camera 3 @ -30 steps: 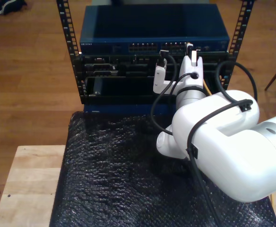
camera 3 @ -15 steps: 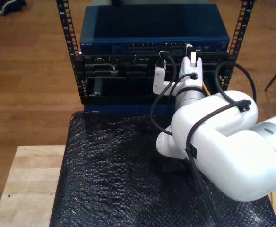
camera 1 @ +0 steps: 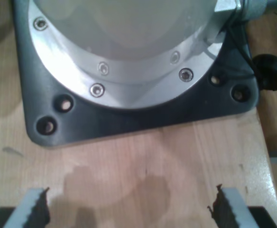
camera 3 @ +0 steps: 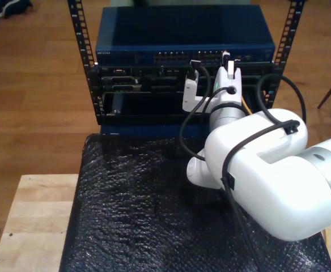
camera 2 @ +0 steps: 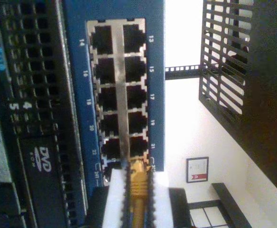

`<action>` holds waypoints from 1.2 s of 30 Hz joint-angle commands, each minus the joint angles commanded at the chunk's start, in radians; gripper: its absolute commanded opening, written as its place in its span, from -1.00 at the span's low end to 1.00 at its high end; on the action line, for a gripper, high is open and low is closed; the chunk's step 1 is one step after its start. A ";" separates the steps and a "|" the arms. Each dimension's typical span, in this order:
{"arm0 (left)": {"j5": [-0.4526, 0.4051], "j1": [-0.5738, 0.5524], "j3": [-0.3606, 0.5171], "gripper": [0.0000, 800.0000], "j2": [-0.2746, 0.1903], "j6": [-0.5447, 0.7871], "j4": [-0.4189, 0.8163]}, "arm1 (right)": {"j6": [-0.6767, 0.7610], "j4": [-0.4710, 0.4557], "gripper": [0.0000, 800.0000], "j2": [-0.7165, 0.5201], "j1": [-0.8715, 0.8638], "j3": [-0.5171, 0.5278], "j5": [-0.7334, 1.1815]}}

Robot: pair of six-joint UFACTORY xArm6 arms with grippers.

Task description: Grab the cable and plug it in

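The yellow cable [camera 2: 138, 186] is pinched between the white pads of my second gripper [camera 2: 137, 176], which is shut on it. Its plug tip [camera 2: 137, 165] touches the end of the port block on the blue switch [camera 2: 155, 95], by the ports marked 23 and 24; whether it is seated I cannot tell. In the exterior view my second gripper [camera 3: 228, 59] reaches up to the switch front [camera 3: 126, 55] in the black rack [camera 3: 89, 73], and a sliver of yellow cable [camera 3: 246, 105] shows behind the wrist. My first gripper [camera 1: 131, 207] is open above bare wood.
A dark base plate [camera 1: 129, 124] with a metal flange lies just beyond my first gripper's fingers. Black bubble-wrap padding [camera 3: 137, 215] covers the wooden table [camera 3: 35, 215] in front of the rack. Thick black arm cables [camera 3: 191, 122] loop near the rack front.
The second arm has crept slightly toward the switch and toward the exterior view's left, still holding the cable.
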 joint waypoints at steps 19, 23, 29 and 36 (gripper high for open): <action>-0.002 0.000 0.000 1.00 0.000 0.000 0.000 | 0.011 -0.032 -0.50 -0.044 -0.002 0.055 0.017; -0.002 0.000 0.000 1.00 0.000 0.000 0.000 | 0.012 -0.032 -0.47 -0.095 0.000 0.106 0.034; 0.000 0.000 0.000 1.00 0.000 0.000 0.000 | 0.032 -0.032 -0.41 -0.192 0.000 0.222 0.069; 0.000 0.000 0.000 1.00 0.000 0.000 0.000 | 0.031 -0.032 -0.33 -0.344 0.000 0.334 0.180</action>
